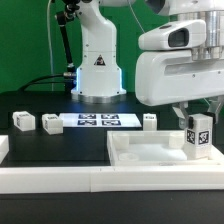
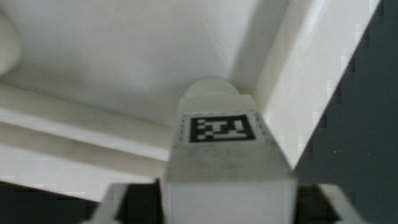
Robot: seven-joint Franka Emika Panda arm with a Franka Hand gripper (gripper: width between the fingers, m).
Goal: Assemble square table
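Observation:
The square table's slab (image 1: 150,156) lies flat at the front of the exterior view's right. One white leg block (image 1: 198,136) stands upright over the slab's right end, its tag facing the camera. My gripper (image 1: 198,118) comes down on it from above. In the wrist view the same leg (image 2: 222,140) runs out from between my fingers, tag uppermost, with the dark pads (image 2: 123,204) at its two sides. My gripper (image 2: 217,206) is still closing on this leg. White parts of the slab (image 2: 125,50) lie beyond it. Whether the leg's foot touches the slab is hidden.
Two loose leg blocks (image 1: 22,121) (image 1: 50,123) sit at the exterior view's left and a third (image 1: 150,122) behind the slab. The marker board (image 1: 95,120) lies between them. The robot's base (image 1: 97,75) stands behind. A low white rail (image 1: 50,182) runs along the front edge.

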